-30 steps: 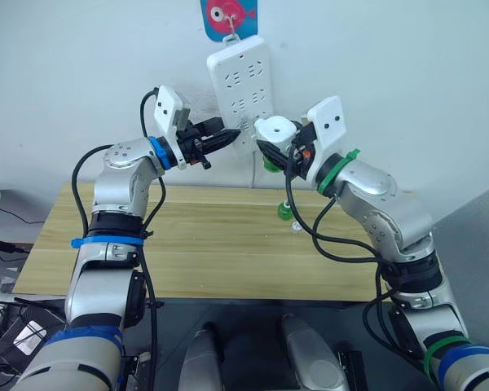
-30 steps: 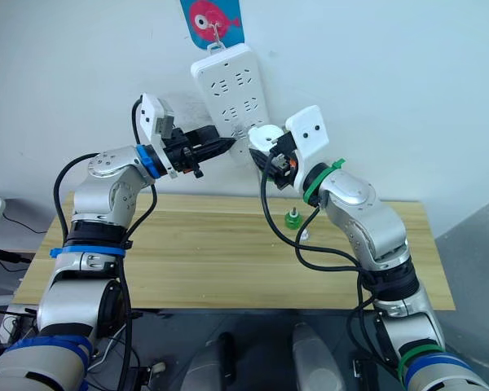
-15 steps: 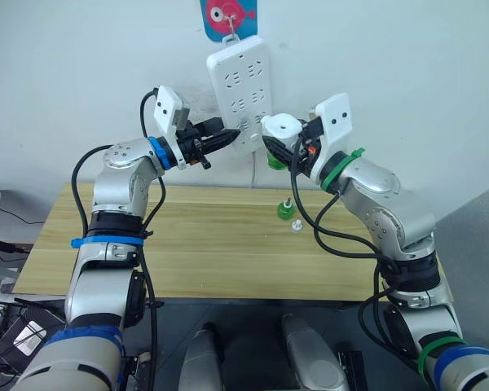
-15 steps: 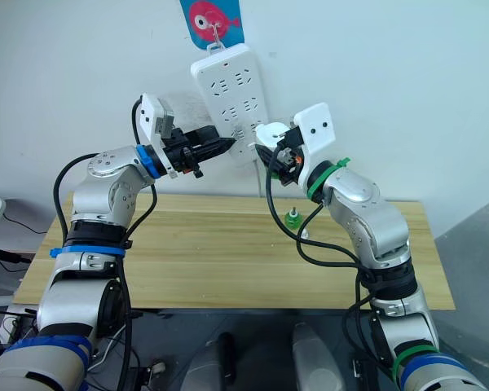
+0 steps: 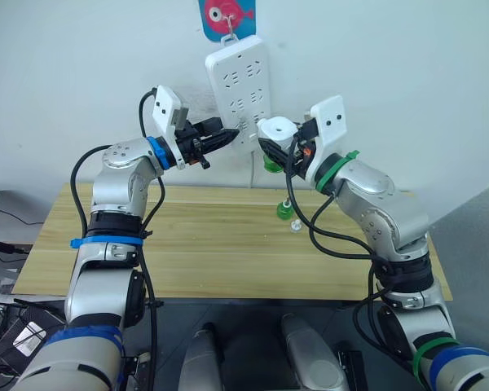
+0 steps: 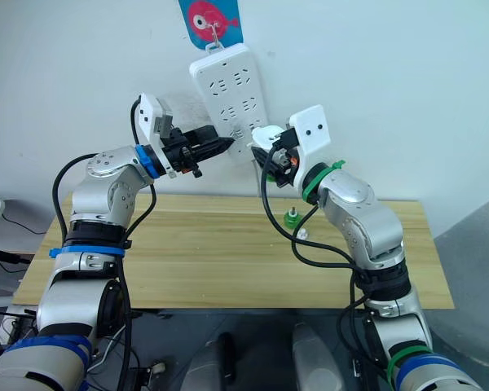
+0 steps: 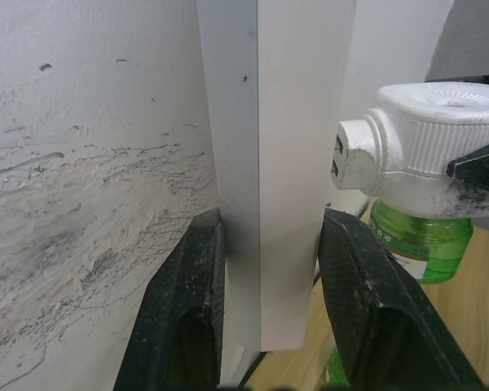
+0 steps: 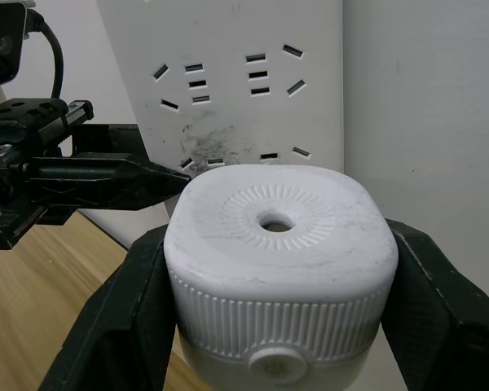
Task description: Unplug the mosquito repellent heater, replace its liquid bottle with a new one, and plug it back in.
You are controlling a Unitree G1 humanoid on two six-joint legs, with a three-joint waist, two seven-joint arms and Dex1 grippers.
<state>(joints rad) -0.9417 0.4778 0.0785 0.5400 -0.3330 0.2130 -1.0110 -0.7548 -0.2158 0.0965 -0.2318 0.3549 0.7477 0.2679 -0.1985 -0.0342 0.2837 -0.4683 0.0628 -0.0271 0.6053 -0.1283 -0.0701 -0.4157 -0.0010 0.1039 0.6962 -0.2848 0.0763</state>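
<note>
The white mosquito repellent heater is up at the wall, and my right gripper is shut on it. Under it hangs a green bottle, the new one, its neck hidden inside the heater. The heater's plug stub sits close against the front of the white power strip; I cannot tell whether the prongs are in. My left gripper is shut on the strip's lower end, one finger behind it and one in front. The heater's capless liquid bottle stands on the table with its wick up.
A small pale cap lies on the wooden table beside the capless bottle. The power strip hangs tilted from a hook with a red fish sign on the white wall. Its cord drops behind the table.
My right gripper drew the heater slightly to the right, away from the strip, then brought it back toward the strip's lower sockets. The left gripper has not moved.
</note>
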